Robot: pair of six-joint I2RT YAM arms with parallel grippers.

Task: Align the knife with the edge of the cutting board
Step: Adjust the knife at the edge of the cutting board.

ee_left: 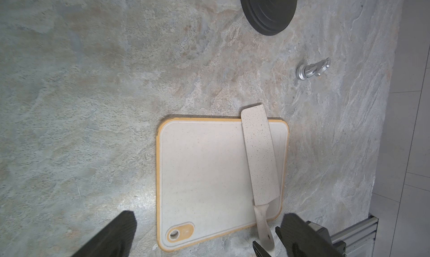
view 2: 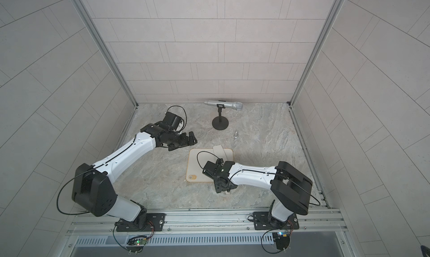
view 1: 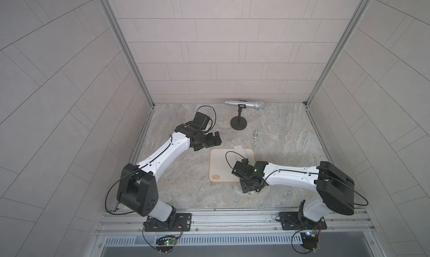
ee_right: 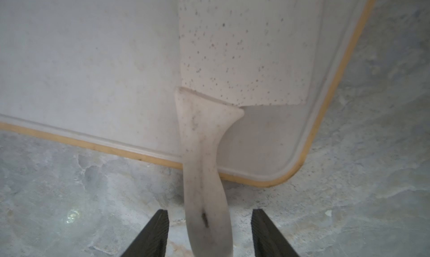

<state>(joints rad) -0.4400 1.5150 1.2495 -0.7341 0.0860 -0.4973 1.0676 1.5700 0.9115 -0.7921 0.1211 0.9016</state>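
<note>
Speckled whitish cleaver knife (ee_left: 260,155) lies on the cream tan-rimmed cutting board (ee_left: 204,174) by one side edge, slightly skewed (tip overhangs). The right gripper (ee_right: 209,211) straddles its beige handle, fingers apart, not pinching; left gripper (ee_left: 208,216) wide, empty. Guess final straightening's left

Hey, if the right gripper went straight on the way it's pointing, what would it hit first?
Most likely the knife handle, lying between the open jaws of the right gripper. Depth is unclear, so the tabletop could come first.
</note>
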